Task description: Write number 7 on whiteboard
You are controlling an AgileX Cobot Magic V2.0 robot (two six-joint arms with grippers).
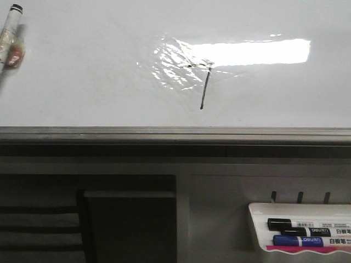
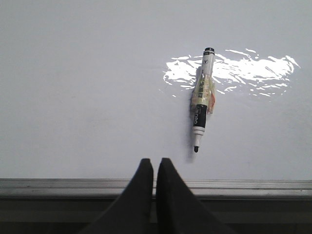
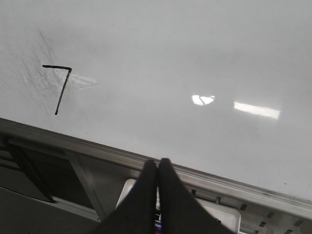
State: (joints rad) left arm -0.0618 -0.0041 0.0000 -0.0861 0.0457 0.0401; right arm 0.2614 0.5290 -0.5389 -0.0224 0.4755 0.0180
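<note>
Glossy white whiteboard [image 1: 82,71] fills the upper part of the front view, bounded along its near edge by a grey metal frame [image 1: 175,134]. Number 7 [image 1: 203,82], drawn in thin black line, sits slightly right of the board's centre, its short top stroke crossing the bright rectangular light reflection [image 1: 247,52] and its longer slanted downstroke running toward the frame. In the right wrist view the same figure [image 3: 59,87] lies near the frame, well apart from the right fingers [image 3: 158,195], which are pressed together with nothing between them, over the frame and off the board surface. Uncapped black marker [image 2: 202,100], wrapped at mid-barrel with clear tape, lies flat on the board in the left wrist view, tip toward the frame; in the front view it appears at the far left edge [image 1: 11,38], well apart from the written figure. Left fingers [image 2: 156,195] are likewise closed on nothing, positioned over the frame and apart from the marker. Small white tray [image 1: 258,211] hangs below the board at lower right, holding a black marker [image 1: 296,224] and a blue marker [image 1: 299,240]
</note>
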